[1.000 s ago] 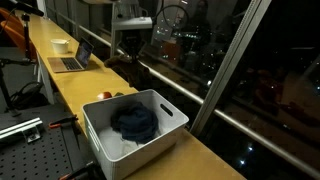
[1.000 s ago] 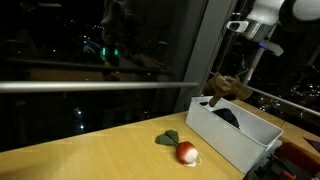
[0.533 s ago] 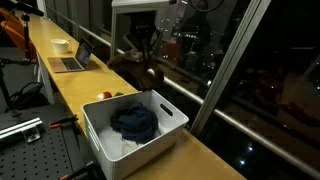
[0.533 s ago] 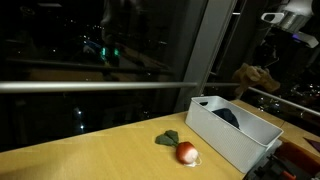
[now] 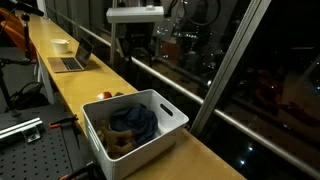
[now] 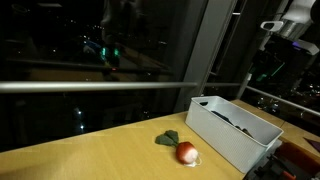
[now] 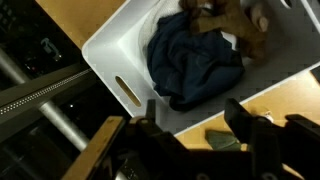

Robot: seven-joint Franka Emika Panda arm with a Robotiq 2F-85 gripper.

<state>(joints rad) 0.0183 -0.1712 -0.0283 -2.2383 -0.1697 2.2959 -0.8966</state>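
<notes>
Right now a brown, fuzzy toy [image 7: 232,25] lies crumpled in a white bin [image 5: 166,106], partly on a dark blue cloth [image 7: 190,65] and against one wall; in an exterior view it shows at the bin's near corner [image 5: 121,141]. Above the bin hangs the claw [image 5: 135,52], jaws spread wide and empty. Holding the bin is a long wooden bench [image 5: 75,85] that runs beside a big window [image 5: 200,45], black with night and city lights. Farther along sit a laptop [image 5: 72,61] and a cup [image 5: 61,45]. Beside the bin a red fruit [image 6: 187,153] rests by something green [image 6: 168,137].
</notes>
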